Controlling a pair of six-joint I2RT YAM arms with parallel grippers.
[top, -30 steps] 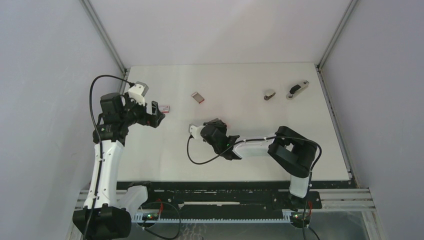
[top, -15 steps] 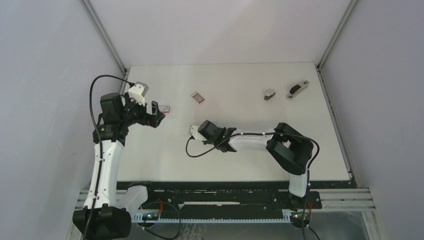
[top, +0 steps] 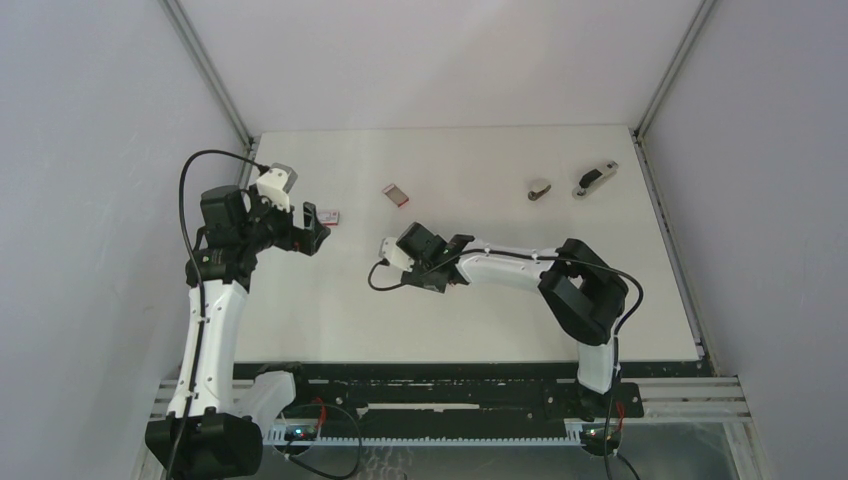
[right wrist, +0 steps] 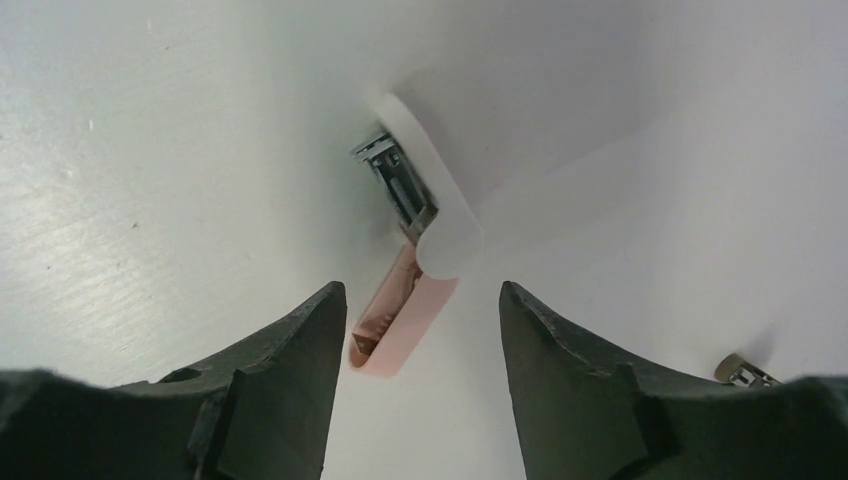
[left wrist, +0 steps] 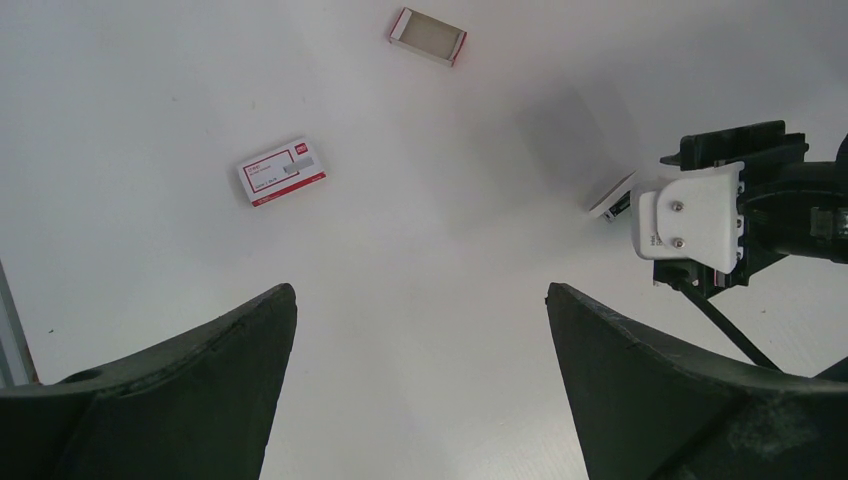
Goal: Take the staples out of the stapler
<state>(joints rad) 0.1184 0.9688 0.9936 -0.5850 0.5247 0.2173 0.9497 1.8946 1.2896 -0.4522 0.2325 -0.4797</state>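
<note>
Right wrist view: my right gripper (right wrist: 422, 300) has its jaws well apart and clamps nothing. Its two fingers hang either side of the one stapler (right wrist: 432, 210), which lies opened on the table (right wrist: 150, 200). The stapler's white top stands at an angle to its pink base, and a grey metal channel (right wrist: 396, 180) shows under the white part. Whether staples sit in that channel I cannot tell. One tiny grey bit (right wrist: 742, 371) lies on the table, well apart from the stapler; it is too small to say if it is a staple strip.

My left gripper (left wrist: 420, 300) is held above the table near its left edge, jaws spread wide and empty. Below it I count two red-and-white boxes, well apart from each other: a closed box (left wrist: 283, 171) and a grey-faced box (left wrist: 427, 35).

From the top view, two small metal things lie near each other at the table's far right: a short item (top: 539, 189) and a longer item (top: 594, 180), well away from both grippers.
</note>
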